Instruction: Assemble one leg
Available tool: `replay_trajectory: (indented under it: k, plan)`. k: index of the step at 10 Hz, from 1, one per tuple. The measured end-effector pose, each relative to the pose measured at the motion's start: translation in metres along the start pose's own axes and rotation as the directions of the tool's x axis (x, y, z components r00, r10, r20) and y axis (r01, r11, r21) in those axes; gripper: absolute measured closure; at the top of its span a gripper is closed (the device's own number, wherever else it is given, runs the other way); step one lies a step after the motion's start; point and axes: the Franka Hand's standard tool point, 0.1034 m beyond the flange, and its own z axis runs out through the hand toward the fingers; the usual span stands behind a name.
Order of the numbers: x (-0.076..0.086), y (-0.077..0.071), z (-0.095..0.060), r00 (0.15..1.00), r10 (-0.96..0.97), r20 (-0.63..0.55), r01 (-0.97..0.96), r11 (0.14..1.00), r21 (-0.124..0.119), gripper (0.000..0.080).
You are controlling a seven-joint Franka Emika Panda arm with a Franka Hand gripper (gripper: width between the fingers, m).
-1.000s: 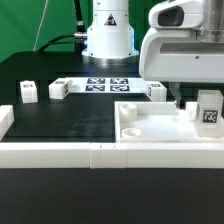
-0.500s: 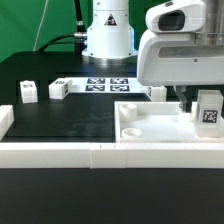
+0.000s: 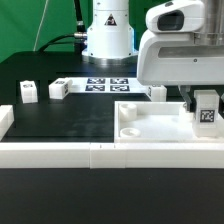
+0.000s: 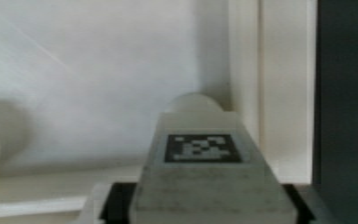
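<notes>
My gripper (image 3: 205,100) hangs over the right end of the large white tray-like piece (image 3: 150,125) and is shut on a leg (image 3: 207,110), a small white post with a black-and-white tag. The leg stands upright at the tray's right corner, and I cannot tell whether it touches the tray. In the wrist view the leg (image 4: 204,160) fills the space between my dark fingers (image 4: 123,202), with the tray's rim (image 4: 247,60) beyond it. Three more legs lie on the table: one at the far left (image 3: 28,92), one beside it (image 3: 59,88) and one right of the marker board (image 3: 157,92).
The marker board (image 3: 106,84) lies at the back centre in front of the arm's white base (image 3: 107,35). A white rail (image 3: 60,152) runs across the table, with a raised end piece (image 3: 5,120) at the left.
The gripper has closed on the leg.
</notes>
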Motion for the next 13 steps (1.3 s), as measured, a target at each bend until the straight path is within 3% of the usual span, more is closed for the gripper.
replay_trajectory:
  k: [3, 5, 10, 12, 13]
  plan:
    - [0.0002, 0.0001, 0.0009, 0.948, 0.320, -0.002, -0.320, 0.947, 0.017, 0.0509]
    - [-0.0002, -0.0019, 0.0013, 0.859, 0.511, 0.005, -0.511, 0.859, 0.026, 0.0509]
    - [0.0000, -0.0042, 0.0019, 0.405, 0.913, 0.040, -0.914, 0.404, 0.033, 0.0509]
    - [0.0007, -0.0052, 0.0018, 0.149, 0.987, 0.056, -0.988, 0.147, 0.049, 0.0509]
    - [0.0008, -0.0053, 0.0017, 0.107, 0.993, 0.057, -0.993, 0.105, 0.047, 0.0509]
